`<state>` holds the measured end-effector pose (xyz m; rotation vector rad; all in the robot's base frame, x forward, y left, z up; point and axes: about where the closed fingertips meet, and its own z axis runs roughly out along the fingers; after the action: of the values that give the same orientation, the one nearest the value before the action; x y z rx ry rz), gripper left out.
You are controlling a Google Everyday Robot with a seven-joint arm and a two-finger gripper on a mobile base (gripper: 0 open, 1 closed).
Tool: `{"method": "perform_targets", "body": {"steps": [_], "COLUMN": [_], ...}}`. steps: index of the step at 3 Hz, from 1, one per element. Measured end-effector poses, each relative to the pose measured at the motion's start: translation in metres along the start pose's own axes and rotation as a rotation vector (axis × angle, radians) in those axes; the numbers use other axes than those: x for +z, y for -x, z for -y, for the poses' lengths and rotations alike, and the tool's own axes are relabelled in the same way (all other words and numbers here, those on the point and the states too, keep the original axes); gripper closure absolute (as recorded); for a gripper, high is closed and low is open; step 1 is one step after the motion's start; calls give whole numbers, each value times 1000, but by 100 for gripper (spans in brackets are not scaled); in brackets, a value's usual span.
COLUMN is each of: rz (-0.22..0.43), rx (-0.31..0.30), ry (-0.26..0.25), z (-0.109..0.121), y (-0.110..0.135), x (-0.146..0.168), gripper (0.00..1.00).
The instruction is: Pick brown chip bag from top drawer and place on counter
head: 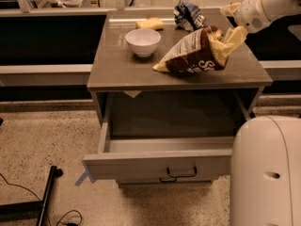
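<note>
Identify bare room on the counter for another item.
Bare: front-left of the counter, beside the white bowl, and the open top drawer. Crowded: back and right, with sponge, blue bag, brown chip bag, and the tool at that bag's right end.
</note>
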<state>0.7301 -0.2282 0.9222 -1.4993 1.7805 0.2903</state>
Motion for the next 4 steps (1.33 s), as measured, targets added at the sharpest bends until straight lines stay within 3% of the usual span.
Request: {"method": "perform_targets", "body": {"steps": [1,3,4], "rz": [23,196,229], "rx": [-9,14,18], "ry": [19,-54,-102], "z": [-4,2,7], "y": [0,23,21], "x": [11,-20,-42], "gripper": [0,0,0]}}
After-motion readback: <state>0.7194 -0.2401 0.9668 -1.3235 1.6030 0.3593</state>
